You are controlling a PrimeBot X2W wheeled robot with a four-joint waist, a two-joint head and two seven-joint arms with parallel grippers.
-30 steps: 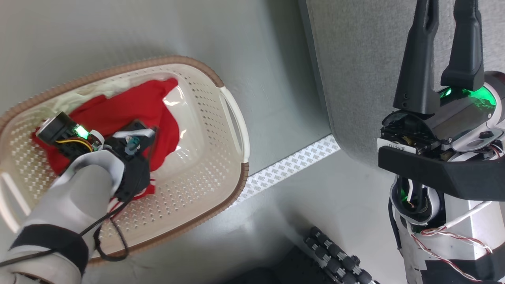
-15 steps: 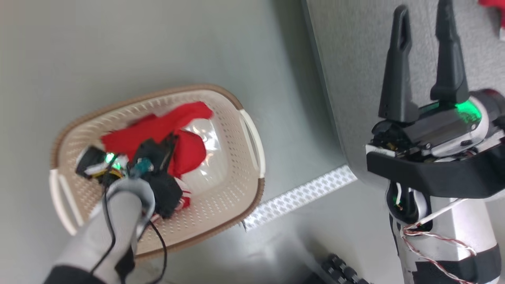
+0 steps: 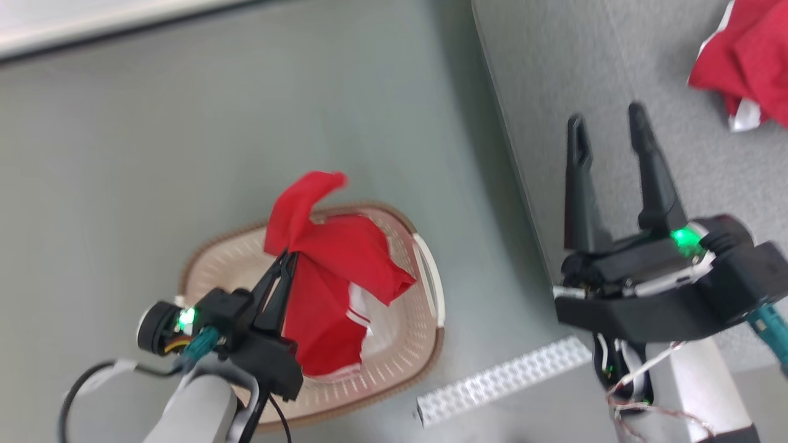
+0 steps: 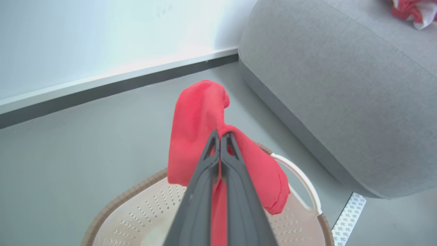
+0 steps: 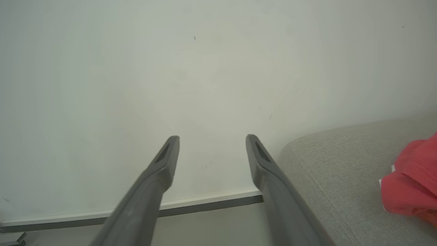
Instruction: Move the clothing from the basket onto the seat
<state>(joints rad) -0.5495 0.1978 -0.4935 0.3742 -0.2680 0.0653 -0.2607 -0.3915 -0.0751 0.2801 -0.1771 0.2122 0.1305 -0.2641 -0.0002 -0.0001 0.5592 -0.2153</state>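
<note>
A red garment [image 3: 332, 271] hangs above the cream basket [image 3: 425, 344], pinched in my shut left gripper [image 3: 289, 255]. In the left wrist view the closed fingers [image 4: 220, 136] clamp the red cloth [image 4: 198, 112], which drapes over both sides above the basket [image 4: 300, 177]. My right gripper [image 3: 606, 120] hovers open and empty over the grey seat [image 3: 554, 61]; the right wrist view has its fingers [image 5: 211, 138] spread before a pale wall. Another red garment [image 3: 748, 55] with white trim lies on the seat, also seen as red cloth [image 5: 413, 184] on the cushion [image 5: 334, 164].
The basket stands on a grey-green floor [image 3: 184, 123] left of the seat's edge. A white patterned tape strip [image 3: 505, 381] lies on the floor between basket and seat. A wall with a dark skirting line [image 4: 116, 85] runs behind the basket.
My left gripper has risen out of the basket with the red garment hanging from it. The head view has shifted, bringing the garment on the seat into sight.
</note>
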